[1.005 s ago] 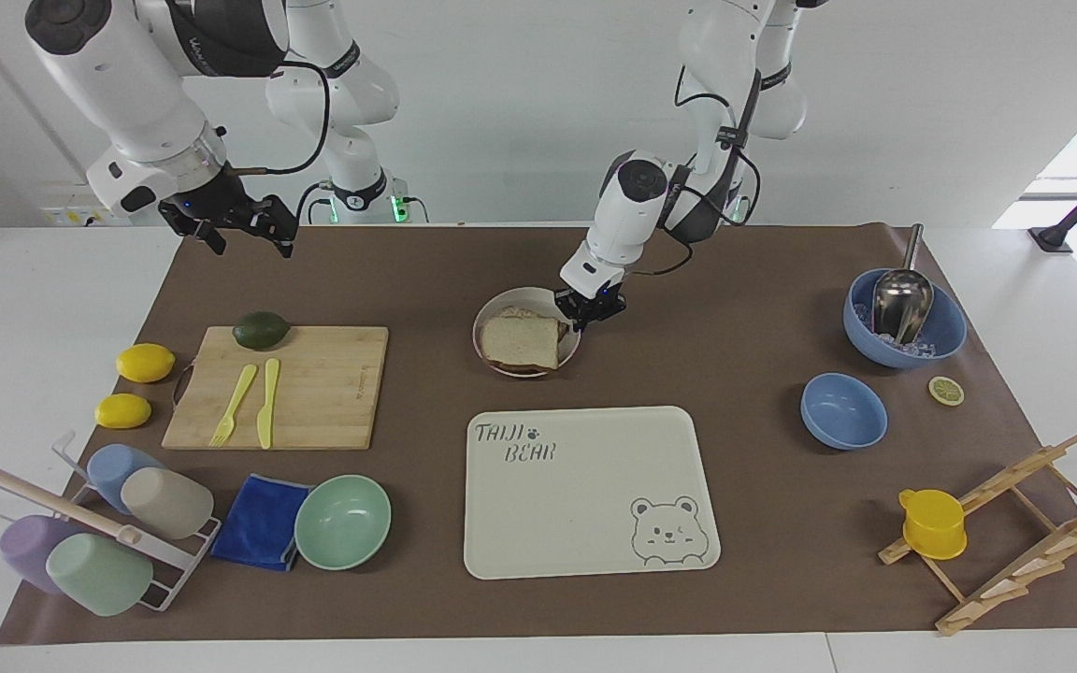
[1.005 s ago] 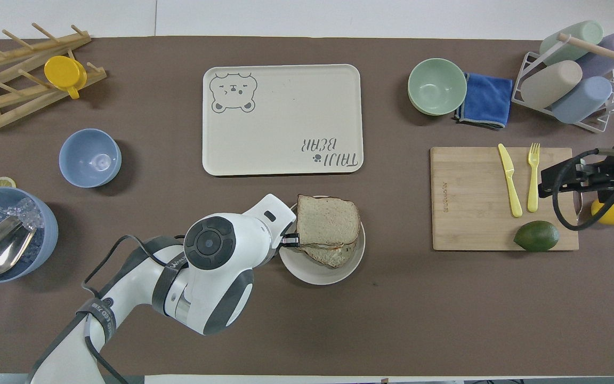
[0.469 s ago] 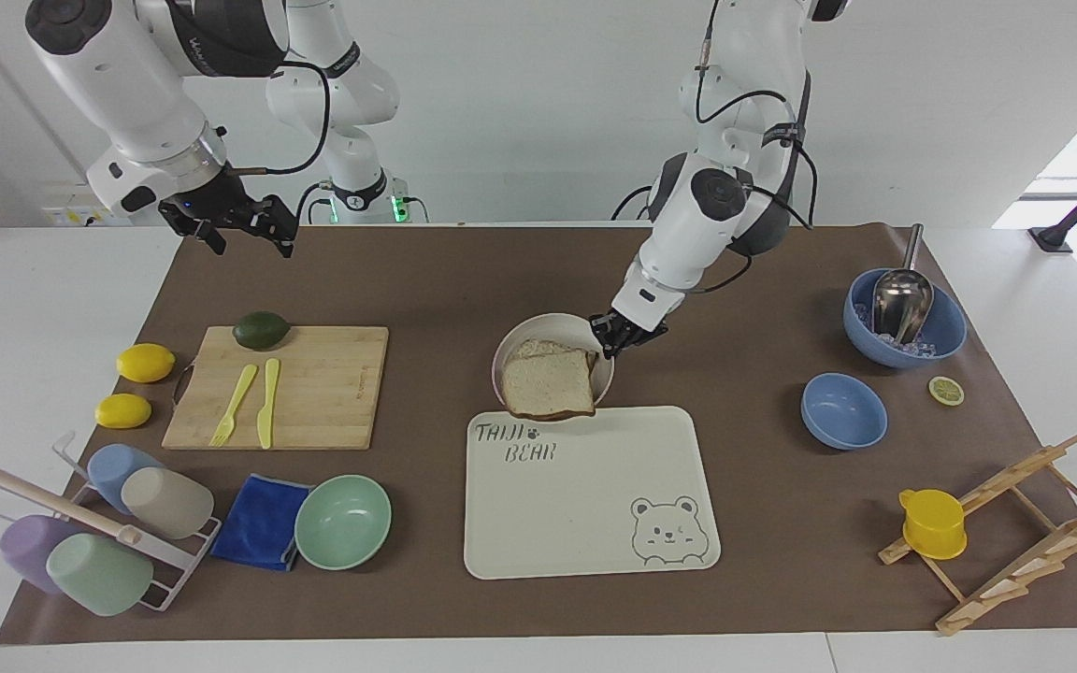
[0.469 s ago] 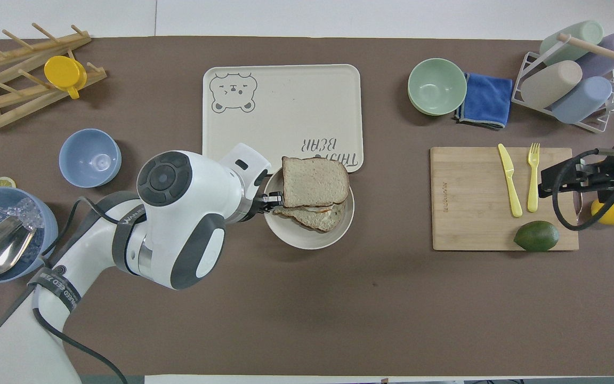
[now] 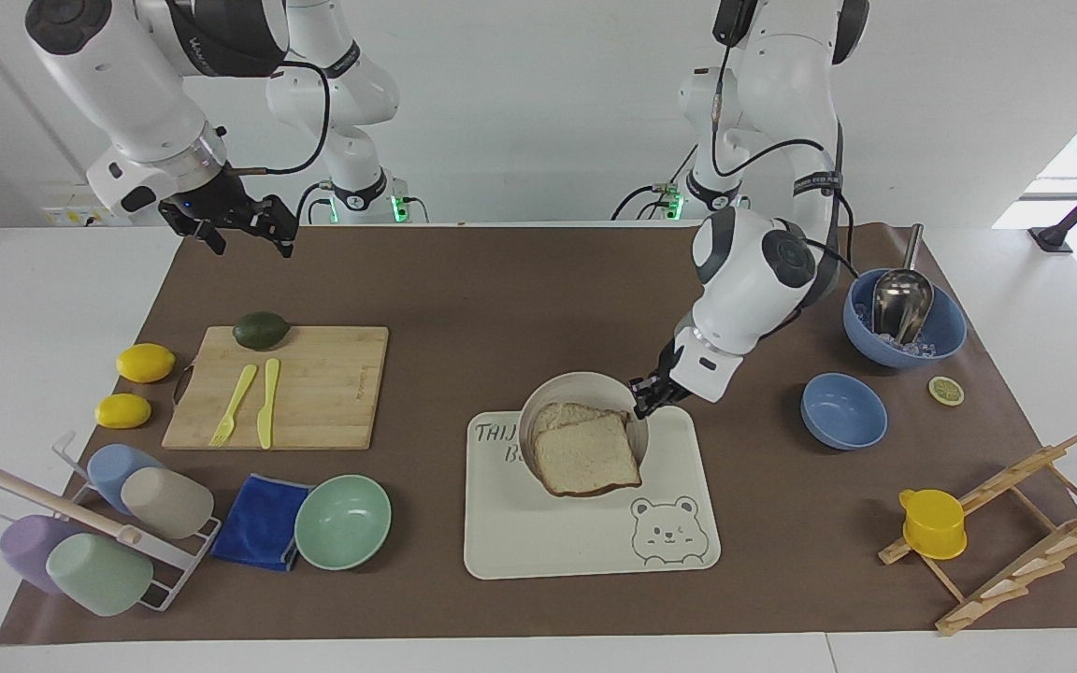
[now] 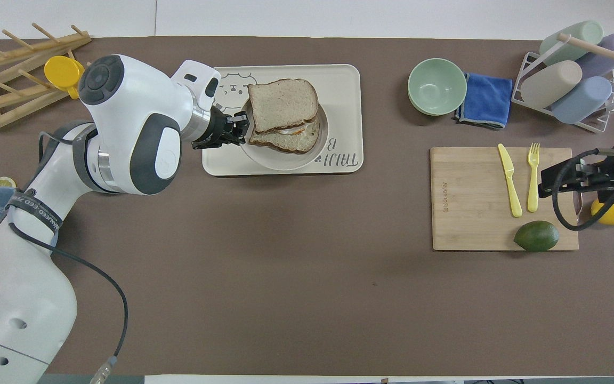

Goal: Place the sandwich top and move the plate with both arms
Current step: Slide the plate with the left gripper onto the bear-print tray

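Plate (image 5: 585, 385) rides over the tray (image 5: 538, 551), rim pinched by the left gripper (image 5: 643, 393); stiff but tippy, sandwich top (image 5: 587, 454) loose. Right gripper (image 5: 235, 222) waits, spread wide.

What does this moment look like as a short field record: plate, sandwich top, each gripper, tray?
plate: over the tray, held at its rim
sandwich top: lying on the lower slice, on the plate
tray: under the plate; they do not touch
left gripper: shut on the plate's rim
right gripper: waiting, raised over the table's right-arm end, holding nothing
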Action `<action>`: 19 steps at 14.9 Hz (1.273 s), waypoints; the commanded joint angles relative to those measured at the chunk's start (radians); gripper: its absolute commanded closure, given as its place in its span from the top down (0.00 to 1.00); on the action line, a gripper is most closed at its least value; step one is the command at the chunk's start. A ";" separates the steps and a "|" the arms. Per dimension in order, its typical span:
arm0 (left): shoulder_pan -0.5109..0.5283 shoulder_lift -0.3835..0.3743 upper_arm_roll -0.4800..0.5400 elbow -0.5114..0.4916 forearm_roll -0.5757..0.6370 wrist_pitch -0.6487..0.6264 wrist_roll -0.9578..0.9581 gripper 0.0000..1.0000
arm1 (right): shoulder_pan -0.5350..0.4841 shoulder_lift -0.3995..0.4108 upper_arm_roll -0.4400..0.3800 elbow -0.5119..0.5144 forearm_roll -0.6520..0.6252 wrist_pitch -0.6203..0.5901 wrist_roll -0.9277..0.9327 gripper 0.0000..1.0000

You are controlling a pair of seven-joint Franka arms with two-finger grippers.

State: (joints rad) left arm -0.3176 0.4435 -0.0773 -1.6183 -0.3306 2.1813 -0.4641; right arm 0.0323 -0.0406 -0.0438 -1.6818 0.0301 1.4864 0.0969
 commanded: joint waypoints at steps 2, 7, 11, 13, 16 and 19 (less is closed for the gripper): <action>0.031 0.128 -0.006 0.139 -0.030 -0.008 0.015 0.00 | -0.011 -0.009 0.007 -0.006 0.002 -0.009 -0.013 1.00; 0.018 0.136 -0.001 0.098 -0.015 0.089 0.034 0.00 | -0.011 -0.009 0.007 -0.006 0.002 -0.009 -0.013 1.00; 0.021 0.132 0.001 0.089 -0.007 0.084 0.093 0.91 | -0.011 -0.009 0.007 -0.006 0.002 -0.009 -0.013 1.00; 0.029 0.129 0.002 0.086 -0.004 0.078 0.097 1.00 | -0.011 -0.009 0.007 -0.006 0.002 -0.009 -0.013 1.00; 0.040 0.118 0.004 0.092 0.054 0.075 0.107 1.00 | -0.011 -0.009 0.007 -0.006 0.002 -0.009 -0.013 1.00; 0.075 0.052 0.016 0.084 0.068 0.045 0.104 1.00 | -0.011 -0.009 0.007 -0.006 0.002 -0.009 -0.013 1.00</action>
State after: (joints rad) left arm -0.2667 0.5615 -0.0720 -1.5130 -0.2813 2.2558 -0.3731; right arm 0.0323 -0.0405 -0.0438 -1.6818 0.0301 1.4864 0.0969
